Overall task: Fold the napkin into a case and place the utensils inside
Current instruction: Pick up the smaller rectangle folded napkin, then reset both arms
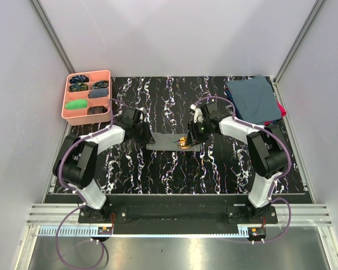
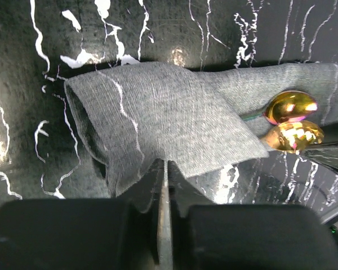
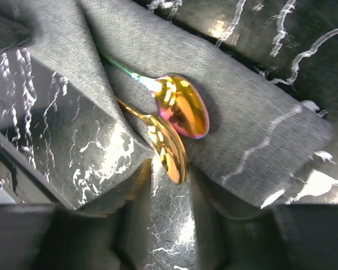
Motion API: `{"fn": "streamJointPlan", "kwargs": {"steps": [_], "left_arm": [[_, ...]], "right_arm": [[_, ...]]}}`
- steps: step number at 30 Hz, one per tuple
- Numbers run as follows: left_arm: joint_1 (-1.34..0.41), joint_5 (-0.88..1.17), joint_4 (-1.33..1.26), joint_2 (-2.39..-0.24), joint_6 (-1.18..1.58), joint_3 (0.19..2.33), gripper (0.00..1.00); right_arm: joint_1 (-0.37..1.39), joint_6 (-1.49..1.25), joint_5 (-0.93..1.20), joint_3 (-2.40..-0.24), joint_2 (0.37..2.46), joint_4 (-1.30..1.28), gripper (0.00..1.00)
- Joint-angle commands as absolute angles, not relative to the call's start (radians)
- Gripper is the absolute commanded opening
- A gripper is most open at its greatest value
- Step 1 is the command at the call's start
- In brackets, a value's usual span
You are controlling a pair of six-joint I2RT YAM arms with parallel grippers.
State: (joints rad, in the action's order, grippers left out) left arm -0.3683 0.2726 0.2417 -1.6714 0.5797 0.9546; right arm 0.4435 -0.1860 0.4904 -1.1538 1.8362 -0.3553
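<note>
Only the top view shows the whole scene. The grey fabric napkin (image 1: 168,142), folded into a narrow flat case, is laid on the black white-veined marble counter (image 1: 214,174) between the left arm (image 1: 96,147) and the right arm (image 1: 253,140). The two small shiny gold-coloured metal utensils (image 1: 184,142) are seen only as a bright spot at its right end. In the left wrist view the napkin (image 2: 158,112) is seen from its left end, and two rounded gold heads (image 2: 290,107) lie beyond it. Most clearly in the right wrist view are the thin handles seen going under a fold of the napkin (image 3: 253,118), while the heads of the utensils (image 3: 180,107) rest outside on the cloth. The left jaws are almost clenched, with nothing seen pinched between them. The right jaws are released and stand partly apart; the tip of the lower head lies just at their gap, and no grip on it is seen. A pink plastic compartment tray (image 1: 81,119) with small dark and green items stands at the far left. A dark blue-teal folded cloth (image 1: 253,98) lies at the far right. Both are well apart from the napkin. In the top view its right end is partly covered by the right arm.
</note>
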Motion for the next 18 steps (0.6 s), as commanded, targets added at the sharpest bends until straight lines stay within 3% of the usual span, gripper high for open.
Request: {"fn": "streamJointPlan", "kwargs": {"steps": [1,3,4,11,18], "left_arm": [[-0.367,0.255,0.255,-1.539,0.566,0.988,0.23],[-0.374,0.247,0.282,-1.471,0.555,1.002,0.29],[-0.38,0.241,0.29,-1.45,0.552,1.006,0.32],[-0.603,0.126,0.293,-1.199,0.583,0.95,0.45],[-0.84,-0.031,0.092,-0.991,0.704,0.674,0.51]], "right_arm": [[0.448,-0.187,0.368,-1.192,1.75,-0.365,0.54],[0.448,-0.173,0.292,-1.206,1.695,-0.418,0.64],[0.448,-0.16,0.27,-1.213,1.677,-0.439,0.99],[0.448,-0.156,0.13,-1.129,1.442,-0.532,1.0],[0.449,-0.382,0.164,-0.815,1.16,-0.267,1.0]]}}
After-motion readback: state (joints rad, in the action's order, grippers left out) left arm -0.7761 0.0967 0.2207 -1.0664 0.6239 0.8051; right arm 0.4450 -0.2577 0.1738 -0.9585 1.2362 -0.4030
